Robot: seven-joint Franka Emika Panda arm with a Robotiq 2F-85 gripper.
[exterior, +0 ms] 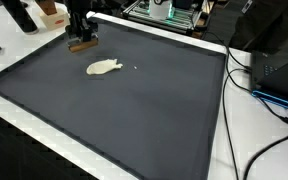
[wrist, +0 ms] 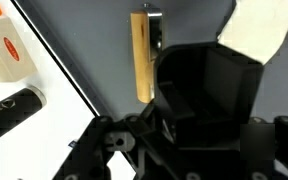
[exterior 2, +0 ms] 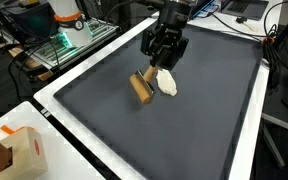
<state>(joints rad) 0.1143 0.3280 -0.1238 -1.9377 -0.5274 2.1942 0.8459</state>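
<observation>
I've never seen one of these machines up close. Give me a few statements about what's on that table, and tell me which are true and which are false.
1. A wooden block lies flat on the mat. False: the gripper holds it above the mat.
2. The gripper holds the block up in the air. True.
3. A pale, lumpy thing lies on the mat near the block. True.
4. The mat is bright red. False: it is dark grey with a white edge around it.
</observation>
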